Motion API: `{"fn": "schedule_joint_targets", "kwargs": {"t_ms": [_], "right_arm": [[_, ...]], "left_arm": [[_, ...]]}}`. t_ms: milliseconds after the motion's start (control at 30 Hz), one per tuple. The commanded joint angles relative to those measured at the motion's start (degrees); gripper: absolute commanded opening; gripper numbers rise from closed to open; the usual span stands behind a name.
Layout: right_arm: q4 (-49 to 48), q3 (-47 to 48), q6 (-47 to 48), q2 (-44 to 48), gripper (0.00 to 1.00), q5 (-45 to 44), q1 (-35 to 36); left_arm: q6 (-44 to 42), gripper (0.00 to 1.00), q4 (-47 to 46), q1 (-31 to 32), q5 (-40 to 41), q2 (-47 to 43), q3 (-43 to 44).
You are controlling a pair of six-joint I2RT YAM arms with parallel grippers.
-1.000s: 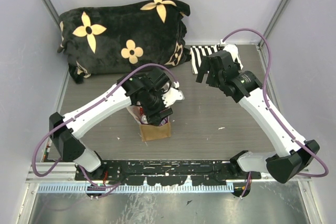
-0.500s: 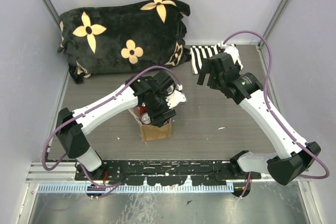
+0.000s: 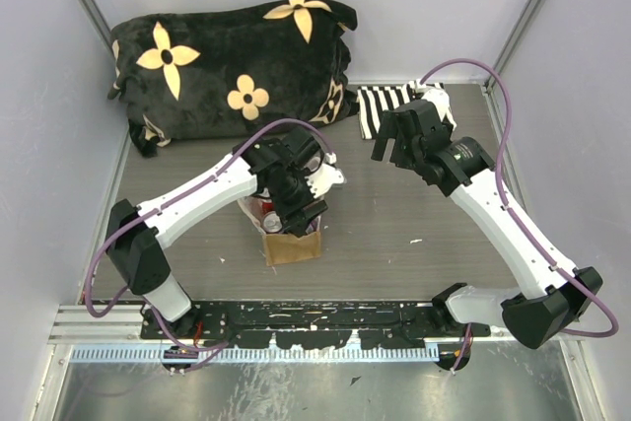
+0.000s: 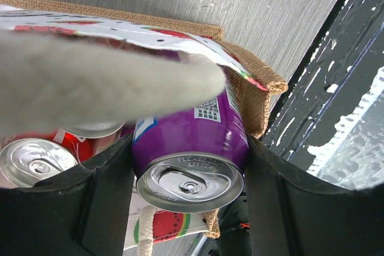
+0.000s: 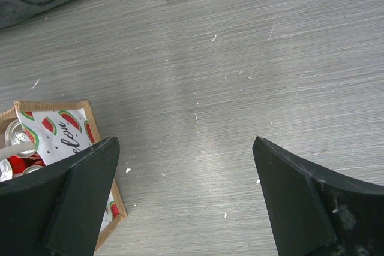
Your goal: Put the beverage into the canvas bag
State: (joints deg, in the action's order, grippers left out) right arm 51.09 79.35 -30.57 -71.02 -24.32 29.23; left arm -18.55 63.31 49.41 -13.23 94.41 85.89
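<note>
The beverage, a purple can (image 4: 189, 142), sits between the two black fingers of my left gripper (image 4: 189, 175), which is shut on it. The can's far end reaches into the mouth of the canvas bag (image 4: 255, 97), beside red cans (image 4: 36, 160) inside. A blurred cream handle (image 4: 90, 82) crosses in front. From above, the left gripper (image 3: 296, 209) hangs over the tan bag (image 3: 293, 246) and hides the can. My right gripper (image 3: 394, 140) is off to the right above the table, open and empty (image 5: 186, 172).
A black cushion with tan flowers (image 3: 227, 66) lies along the back left. A black-and-white striped cloth (image 3: 385, 105) lies at the back, behind the right gripper. The bag's watermelon-print lining (image 5: 60, 130) shows in the right wrist view. Grey walls enclose the table.
The left arm's base and elbow links have swung toward the middle, while its gripper stays over the bag with the can. The right arm has barely moved.
</note>
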Motion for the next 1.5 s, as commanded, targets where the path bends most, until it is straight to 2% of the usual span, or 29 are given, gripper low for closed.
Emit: {"fn": "schedule_joint_targets", "kwargs": {"t_ms": [0,367,1067,1100,1133,1167,1267,1300,1400,1467], "right_arm": [[-1.4,1.4,-0.1,0.0,0.99,0.3,-0.3],[-1.3,1.4,-0.3,-0.1,0.99,0.5,-0.4],[-1.2,2.3,0.0,-1.1,0.99,0.9,-0.5],[-1.2,2.4,0.0,-1.1,0.99,1.0,-0.5],[-1.2,2.3,0.0,-1.1,0.99,1.0,-0.5],[-1.2,2.4,0.0,-1.1,0.99,1.0,-0.5],[-1.2,2.5,0.0,-1.2,0.99,1.2,-0.5],[-1.2,2.5,-0.1,-1.2,0.99,1.2,-0.5],[-1.2,2.3,-0.1,-1.3,0.99,1.4,-0.5],[-1.2,2.3,-0.1,-1.3,0.99,1.5,-0.5]], "left_arm": [[1.3,0.0,-0.7,-1.0,-3.4,1.7,-0.5],[2.8,0.0,-3.7,-0.6,-4.6,5.8,-0.6],[5.0,0.02,-9.6,-0.2,-0.6,7.2,-7.5],[5.0,0.13,-9.6,-0.2,-0.6,7.2,-7.4],[5.0,0.31,-9.5,-0.2,-0.5,7.3,-7.2],[5.0,0.45,-9.4,-0.2,-0.4,7.2,-6.9],[5.0,0.73,-9.1,-0.1,-0.3,6.8,-6.0],[5.0,0.78,-9.0,-0.1,-0.4,6.7,-5.7],[5.4,0.83,-8.6,0.0,-1.0,6.4,-4.5],[5.6,0.93,-8.2,0.2,-1.5,6.2,-3.5]]}}
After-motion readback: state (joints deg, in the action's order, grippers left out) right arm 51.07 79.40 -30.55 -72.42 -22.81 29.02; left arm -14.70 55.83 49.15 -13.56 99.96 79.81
